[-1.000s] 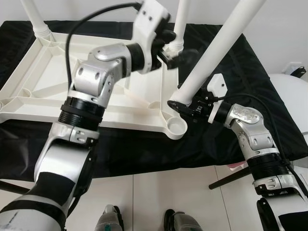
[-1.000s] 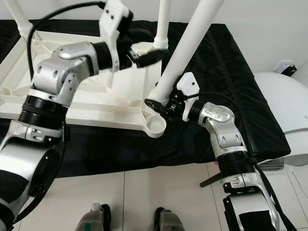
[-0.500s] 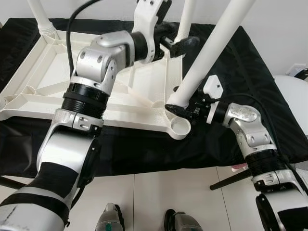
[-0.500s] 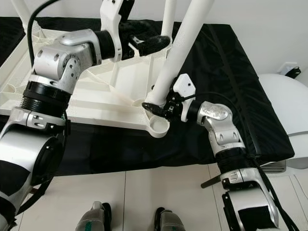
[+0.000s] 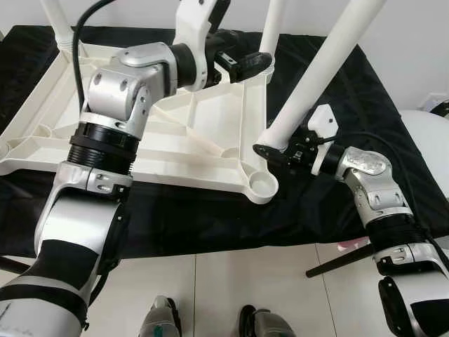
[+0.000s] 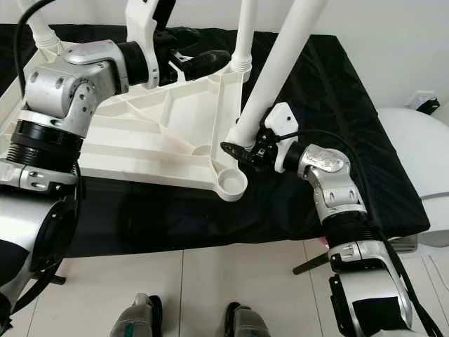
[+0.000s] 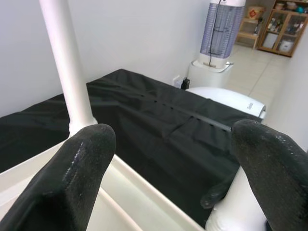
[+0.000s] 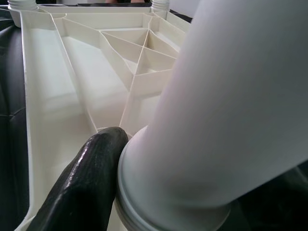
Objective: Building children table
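A white table top (image 5: pixel 140 133) lies upside down on a black cloth (image 5: pixel 365 91). Its ribs and corner cups face up. At its far left corner a white leg (image 5: pixel 56 21) stands up in its cup.

The left gripper (image 5: pixel 245 63) reaches over the table top to the far right corner. Its two black fingers (image 7: pixel 72 178) are wide apart, and nothing is between them. Seen from the left wrist camera, a second standing leg (image 7: pixel 65 67) rises just past the fingers, set in the far right corner. From the head camera, the gripper sits just beside the foot of this leg.

At the near right corner of the table top there is a round cup (image 5: pixel 261 186). It has no leg in it.

Just to the right of that cup, the right gripper (image 5: pixel 277 151) holds a third white leg (image 5: pixel 323 63) near its lower end. The fingers are closed tight on it. One black finger (image 8: pixel 82 187) presses on the ringed end of the leg. This leg leans up and away to the right. Its lower end hangs above the cloth, just beside the cup but not in it.

Far to the right of the table top, past the cloth edge, sits a round white thing (image 5: pixel 428 140). I cannot tell what it is.
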Available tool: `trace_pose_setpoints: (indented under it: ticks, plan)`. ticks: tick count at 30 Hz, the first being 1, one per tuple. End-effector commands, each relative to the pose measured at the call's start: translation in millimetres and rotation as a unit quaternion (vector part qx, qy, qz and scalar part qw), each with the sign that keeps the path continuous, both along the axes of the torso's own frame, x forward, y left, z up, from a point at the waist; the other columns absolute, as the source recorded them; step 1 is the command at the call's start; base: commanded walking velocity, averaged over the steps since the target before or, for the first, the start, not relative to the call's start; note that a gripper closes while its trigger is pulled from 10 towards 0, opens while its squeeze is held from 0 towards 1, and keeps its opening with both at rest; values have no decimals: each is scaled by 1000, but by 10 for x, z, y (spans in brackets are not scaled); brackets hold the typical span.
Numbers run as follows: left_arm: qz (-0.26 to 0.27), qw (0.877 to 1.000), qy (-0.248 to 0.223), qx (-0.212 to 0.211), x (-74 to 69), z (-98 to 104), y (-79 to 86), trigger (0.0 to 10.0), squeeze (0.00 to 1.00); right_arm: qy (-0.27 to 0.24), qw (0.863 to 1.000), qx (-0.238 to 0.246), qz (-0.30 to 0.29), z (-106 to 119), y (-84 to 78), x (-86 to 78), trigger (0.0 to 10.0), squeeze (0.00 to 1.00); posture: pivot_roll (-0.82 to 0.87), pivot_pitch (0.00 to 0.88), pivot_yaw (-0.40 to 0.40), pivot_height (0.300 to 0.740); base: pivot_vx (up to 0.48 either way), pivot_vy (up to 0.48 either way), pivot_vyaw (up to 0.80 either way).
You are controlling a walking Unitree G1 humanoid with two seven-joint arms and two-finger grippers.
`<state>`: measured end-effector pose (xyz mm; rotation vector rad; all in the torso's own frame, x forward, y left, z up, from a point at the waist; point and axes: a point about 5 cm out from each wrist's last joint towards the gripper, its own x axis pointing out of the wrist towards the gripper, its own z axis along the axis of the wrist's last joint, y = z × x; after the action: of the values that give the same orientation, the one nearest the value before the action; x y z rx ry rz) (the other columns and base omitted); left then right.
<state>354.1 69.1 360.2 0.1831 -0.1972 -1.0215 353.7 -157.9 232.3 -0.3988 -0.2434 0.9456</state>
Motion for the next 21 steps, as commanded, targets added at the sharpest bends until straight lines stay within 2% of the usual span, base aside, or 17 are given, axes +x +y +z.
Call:
trace_pose_setpoints:
  ticks: [1,2,4,18,21]
  plan:
    - [-99,995,4,23,-142,-5,-62,10000,0,-10,1000,-6,-9,34,-50,28,10000,0,102,190,-37,740,0,0,0]
    - [-99,995,4,23,-142,-5,-62,10000,0,-10,1000,-6,-9,34,-50,28,10000,0,102,190,-37,740,0,0,0]
    - [-131,991,7,16,-237,34,-126,10000,0,-16,1000,-16,-3,52,-24,63,10000,0,105,192,-41,740,0,0,0]
    - [-179,984,4,23,-371,73,-278,10000,0,-32,999,-32,10,111,53,107,10000,0,108,197,-41,740,0,0,0]
    - [-203,979,-4,26,-450,101,-341,10000,0,-35,999,-37,14,124,69,124,10000,0,109,196,-43,740,0,0,0]
